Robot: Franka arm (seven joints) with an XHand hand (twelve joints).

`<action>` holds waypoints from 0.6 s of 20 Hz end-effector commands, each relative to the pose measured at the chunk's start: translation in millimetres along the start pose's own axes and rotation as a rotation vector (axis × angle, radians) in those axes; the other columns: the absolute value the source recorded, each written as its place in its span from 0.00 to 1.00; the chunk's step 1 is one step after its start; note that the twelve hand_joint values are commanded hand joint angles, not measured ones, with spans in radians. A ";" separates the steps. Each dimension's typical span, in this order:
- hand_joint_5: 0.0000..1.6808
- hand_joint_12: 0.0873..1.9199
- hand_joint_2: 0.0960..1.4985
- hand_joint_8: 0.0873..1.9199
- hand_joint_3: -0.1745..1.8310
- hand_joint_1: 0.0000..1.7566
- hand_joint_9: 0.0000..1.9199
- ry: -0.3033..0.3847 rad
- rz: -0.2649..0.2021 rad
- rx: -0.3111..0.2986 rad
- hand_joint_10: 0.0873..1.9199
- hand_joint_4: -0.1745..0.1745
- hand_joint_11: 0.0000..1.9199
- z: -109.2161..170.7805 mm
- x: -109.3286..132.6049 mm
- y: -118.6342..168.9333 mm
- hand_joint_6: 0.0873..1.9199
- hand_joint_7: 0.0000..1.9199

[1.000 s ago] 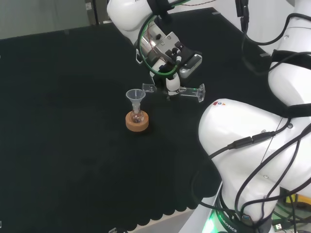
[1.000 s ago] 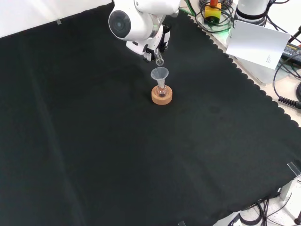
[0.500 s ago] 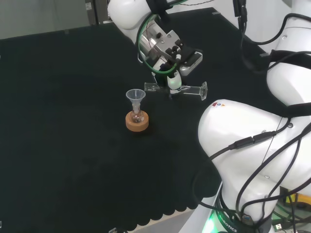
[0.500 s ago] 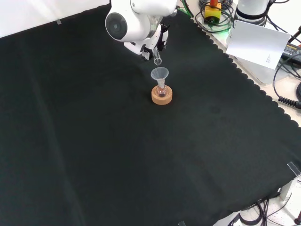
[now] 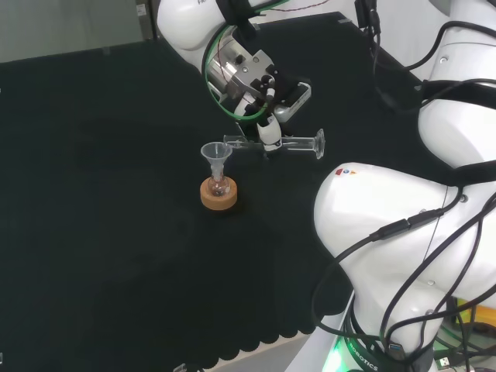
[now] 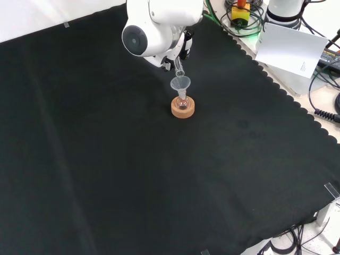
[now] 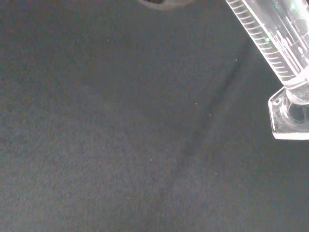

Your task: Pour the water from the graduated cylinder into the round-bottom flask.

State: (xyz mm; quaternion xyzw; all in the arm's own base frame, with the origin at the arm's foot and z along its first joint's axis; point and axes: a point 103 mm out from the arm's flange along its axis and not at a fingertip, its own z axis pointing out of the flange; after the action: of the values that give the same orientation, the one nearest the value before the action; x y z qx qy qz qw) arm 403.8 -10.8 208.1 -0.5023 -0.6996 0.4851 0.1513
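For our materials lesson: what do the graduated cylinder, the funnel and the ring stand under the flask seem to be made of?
Graduated cylinder: clear glass or plastic; the cloth shows through it, its printed scale shows in the wrist view.
Funnel: translucent, slightly milky, probably plastic.
Ring stand: cork by its matte tan, grainy look.

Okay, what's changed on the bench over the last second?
The robot hand, shut on the graduated cylinder, has carried it left in the head view, so its mouth now sits just at the rim of the funnel. The cylinder lies about level. The funnel, the round-bottom flask under it and the cork ring have not moved.
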 end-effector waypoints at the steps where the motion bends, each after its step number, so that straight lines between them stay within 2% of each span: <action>1: 0.59 0.43 0.70 0.54 0.09 0.79 0.60 -0.020 0.004 0.013 0.39 0.00 0.55 -3.3 1.4 -1.2 0.48 0.47; 4: 0.59 0.43 0.70 0.54 0.09 0.79 0.60 -0.023 0.012 0.018 0.39 0.00 0.55 -10.8 12.3 -3.2 0.48 0.47; 12: 0.59 0.43 0.70 0.54 0.09 0.79 0.60 -0.046 0.027 0.041 0.39 0.00 0.55 -10.3 9.1 -3.6 0.48 0.47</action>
State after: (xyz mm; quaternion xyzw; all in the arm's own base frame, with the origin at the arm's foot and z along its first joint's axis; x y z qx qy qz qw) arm 404.5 6.2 213.5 -0.4961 -0.6911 0.5065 0.1404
